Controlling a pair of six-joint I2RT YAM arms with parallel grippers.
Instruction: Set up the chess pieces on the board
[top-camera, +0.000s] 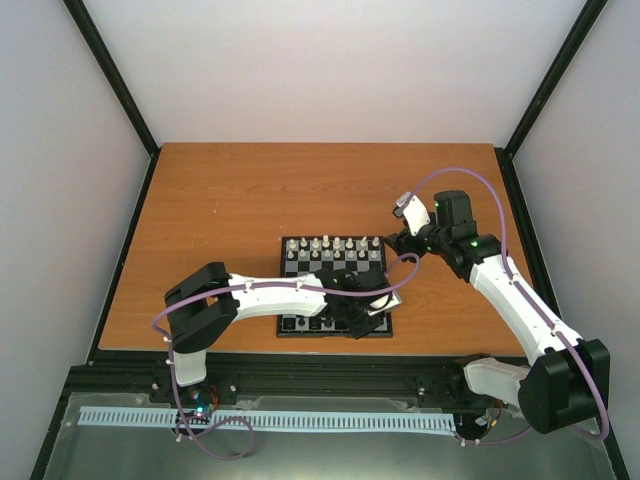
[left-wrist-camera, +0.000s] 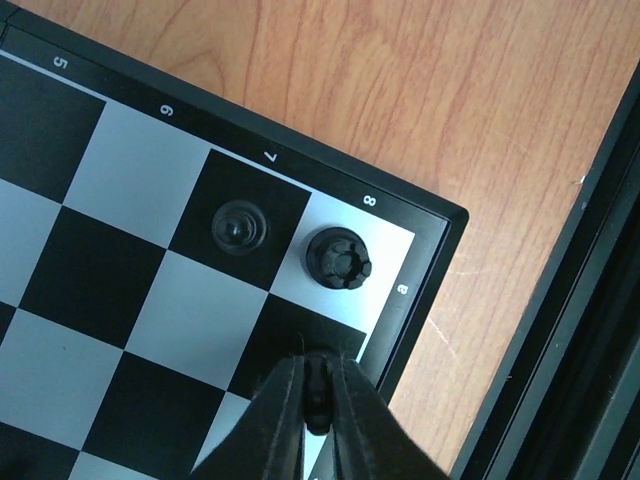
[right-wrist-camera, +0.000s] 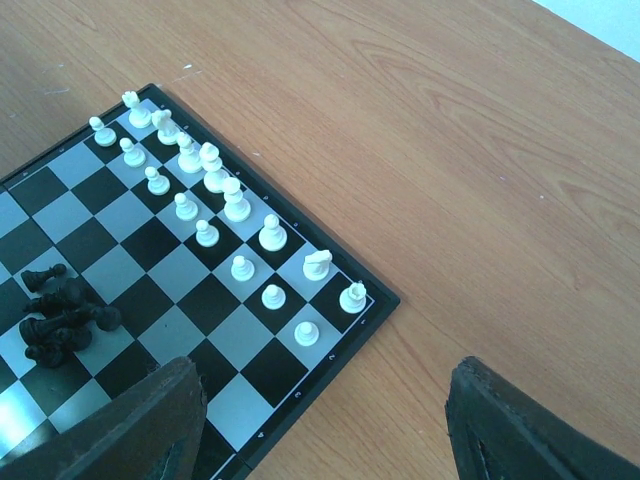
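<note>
The board (top-camera: 290, 243) lies on the wooden table. White chess pieces (top-camera: 335, 250) stand in two rows along its far side, also in the right wrist view (right-wrist-camera: 210, 170). A heap of black pieces (right-wrist-camera: 60, 315) lies on the board. My left gripper (left-wrist-camera: 318, 400) is shut on a small black piece (left-wrist-camera: 318, 385), low over a dark square near the board's corner (left-wrist-camera: 430, 270). A black rook (left-wrist-camera: 338, 258) stands on the corner square, with a black pawn (left-wrist-camera: 240, 227) beside it. My right gripper (right-wrist-camera: 330, 420) is wide open and empty, above the board's far right corner (right-wrist-camera: 330, 350).
The wooden table (top-camera: 250, 200) is bounded by a black frame and pale walls. A black rail and a white slotted strip (top-camera: 265, 420) run along the near edge. The left arm (top-camera: 270, 295) reaches across the board's near side.
</note>
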